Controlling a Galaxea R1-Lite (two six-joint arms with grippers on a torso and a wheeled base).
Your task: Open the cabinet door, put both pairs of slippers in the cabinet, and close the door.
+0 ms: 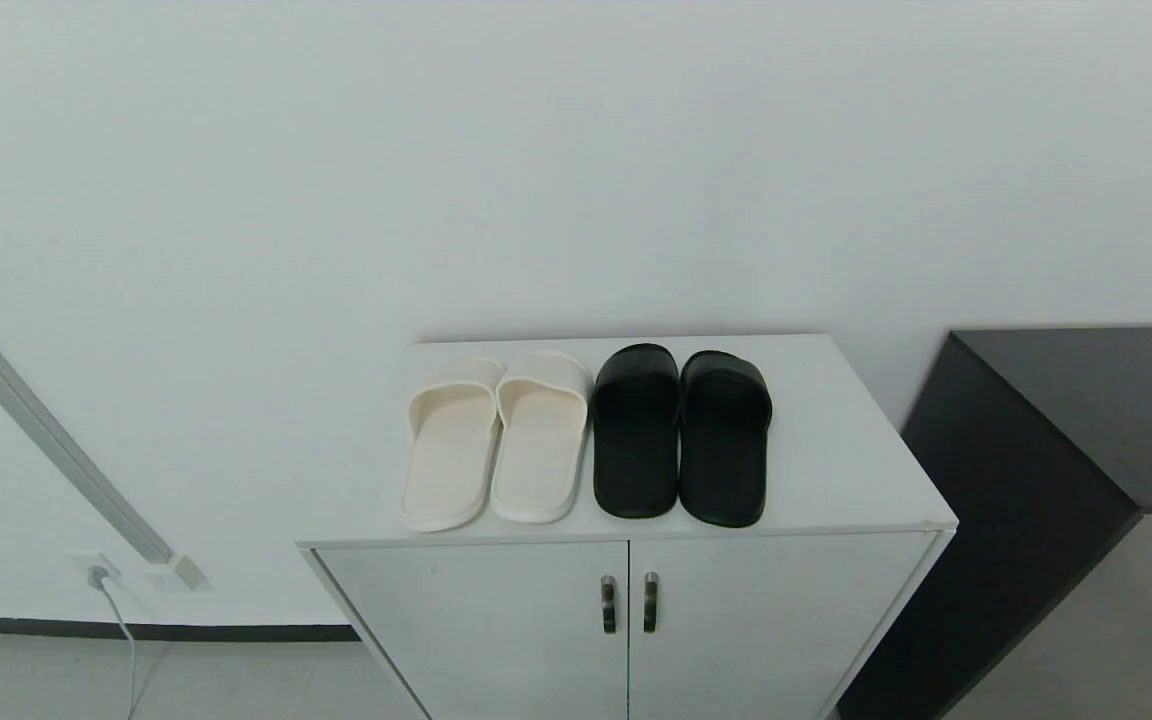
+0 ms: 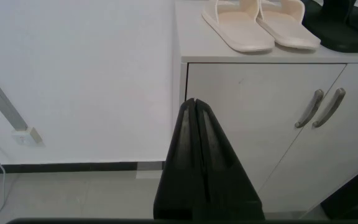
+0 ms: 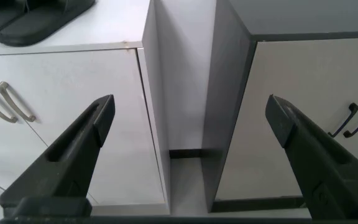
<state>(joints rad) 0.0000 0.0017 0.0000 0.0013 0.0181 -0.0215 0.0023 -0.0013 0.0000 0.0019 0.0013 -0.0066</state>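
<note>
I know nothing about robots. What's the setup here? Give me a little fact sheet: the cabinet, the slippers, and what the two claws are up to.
cabinet: white, two doors
doors: both shut, handles side by side at the middle
white slippers: on the cabinet top, left pair
black slippers: on top, right beside the white pair
left gripper: shut, holding nothing, low near the cabinet's left front corner
right gripper: open, holding nothing, facing the gap between the cabinet and a dark cabinet
progress: nothing done yet
</note>
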